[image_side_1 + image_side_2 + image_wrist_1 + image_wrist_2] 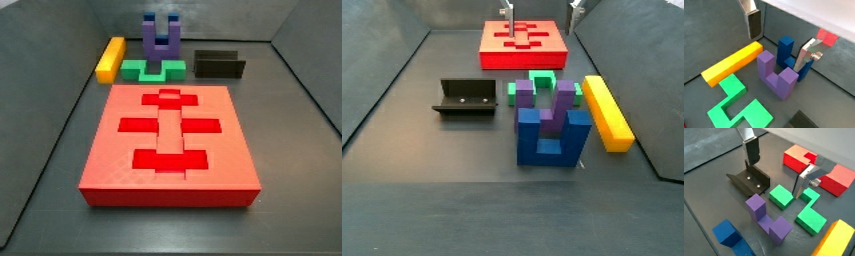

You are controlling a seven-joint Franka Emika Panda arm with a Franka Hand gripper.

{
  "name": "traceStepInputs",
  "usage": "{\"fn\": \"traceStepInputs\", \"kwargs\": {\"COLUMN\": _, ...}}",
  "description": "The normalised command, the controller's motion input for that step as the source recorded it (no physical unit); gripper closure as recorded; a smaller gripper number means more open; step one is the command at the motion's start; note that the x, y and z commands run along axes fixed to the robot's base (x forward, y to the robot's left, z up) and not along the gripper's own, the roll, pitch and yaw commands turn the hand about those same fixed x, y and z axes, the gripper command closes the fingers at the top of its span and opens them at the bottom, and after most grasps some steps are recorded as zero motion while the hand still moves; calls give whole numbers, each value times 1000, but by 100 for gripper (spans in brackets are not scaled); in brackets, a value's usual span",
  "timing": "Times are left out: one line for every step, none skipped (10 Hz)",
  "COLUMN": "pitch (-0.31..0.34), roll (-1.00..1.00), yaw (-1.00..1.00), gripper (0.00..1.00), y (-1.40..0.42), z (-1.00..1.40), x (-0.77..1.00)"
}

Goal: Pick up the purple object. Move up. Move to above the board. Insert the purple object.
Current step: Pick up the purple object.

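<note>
The fingers (752, 24) stand spread and empty, and in a wrist view the purple object (777, 75) sits below the gap between them, prongs up, beside the yellow bar (731, 62). In a wrist view, it (767, 219) lies below the fingertips, near the fixture (749, 180). In a side view, it (162, 37) stands behind the board (168, 140), clear of it.

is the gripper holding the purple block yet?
No. In a wrist view the gripper has open fingers with nothing between them, and the purple object stands on the floor beside the blue block.
</note>
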Motion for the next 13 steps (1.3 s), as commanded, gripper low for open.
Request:
{"fn": "traceStepInputs", "kwargs": {"pitch": 0, "roll": 16, "yaw": 0, "gripper": 0, "y": -60, "z": 0, "x": 0}}
{"fn": "traceStepInputs", "kwargs": {"pitch": 9, "roll": 136, "yaw": 0, "gripper": 0, "y": -471, "z": 0, "x": 191}}
{"fn": "traceStepInputs", "kwargs": {"pitch": 27, "roll": 127, "yaw": 0, "gripper": 0, "y": -443, "z": -66, "x": 291}}
{"fn": "traceStepInputs", "kwargs": {"pitch": 6, "roll": 0, "yaw": -54, "gripper": 0, "y": 0, "z": -120, "x": 337}}
{"fn": "traceStepInputs", "kwargs": {"pitch": 26, "roll": 0, "yaw": 0, "gripper": 0, "y": 460, "z": -171, "x": 303}}
{"fn": "traceStepInputs", "kwargs": {"pitch": 0, "roll": -1, "yaw": -91, "gripper": 0, "y": 349, "z": -174, "x": 300}}
{"fn": "traceStepInputs", "kwargs": {"pitch": 57, "roll": -34, "yaw": -57, "gripper": 0, "y": 414, "z": -197, "x": 783}}
{"fn": "traceStepInputs", "kwargs": {"pitch": 39, "roll": -10, "yaw": -60, "gripper": 0, "y": 343, "z": -197, "x": 689}}
{"fn": "traceStepInputs", "kwargs": {"pitch": 54, "roll": -1, "yaw": -49, "gripper": 0, "y": 326, "z": -237, "x": 774}}
{"fn": "traceStepInputs", "kwargs": {"pitch": 83, "roll": -33, "yaw": -43, "gripper": 0, "y": 397, "z": -249, "x": 909}}
{"fn": "traceStepInputs", "kwargs": {"pitch": 40, "roll": -13, "yaw": -83, "gripper": 0, "y": 257, "z": -320, "x": 686}}
{"fn": "traceStepInputs", "kwargs": {"pitch": 0, "roll": -14, "yaw": -131, "gripper": 0, "y": 69, "z": -249, "x": 286}}
{"fn": "traceStepInputs", "kwargs": {"pitch": 0, "roll": 0, "yaw": 0, "gripper": 0, "y": 0, "z": 0, "x": -17}}
